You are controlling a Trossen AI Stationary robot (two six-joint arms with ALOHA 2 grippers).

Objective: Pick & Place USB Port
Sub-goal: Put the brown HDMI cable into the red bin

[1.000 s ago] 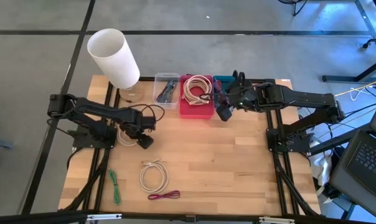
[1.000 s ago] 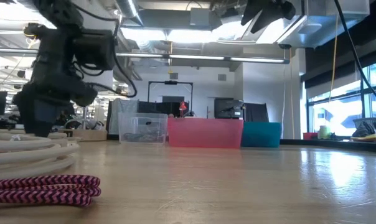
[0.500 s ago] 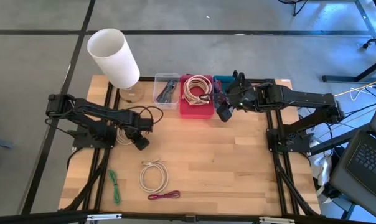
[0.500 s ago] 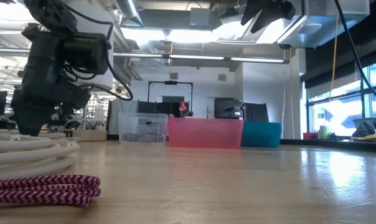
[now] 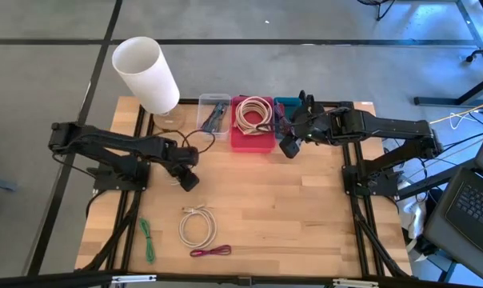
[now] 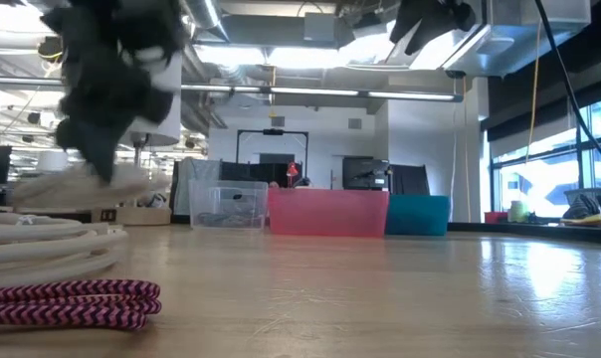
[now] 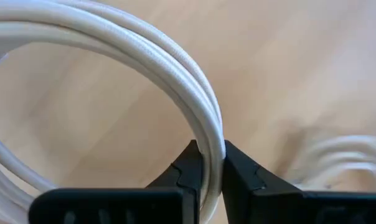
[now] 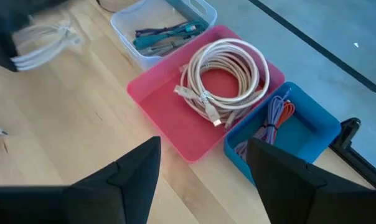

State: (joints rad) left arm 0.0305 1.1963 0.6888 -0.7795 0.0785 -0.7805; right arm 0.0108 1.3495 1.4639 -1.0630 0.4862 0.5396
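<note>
**White cable coil held in the left fingers, bins lying to the far right of it**

The white cable coil point(image 7: 175, 68) hangs lifted clear of the surface point(image 5: 305, 216), its strands pinched between the closed fingers point(image 7: 185, 171) of the left gripper point(image 5: 187, 178). The pink bin point(image 5: 253, 138), already holding a similar coil, lies farther back and toward the right arm's side, just beside the clear bin point(image 5: 213, 114). The right gripper point(image 8: 200, 180) hovers near the pink bin, fingers spread wide and empty.
</note>
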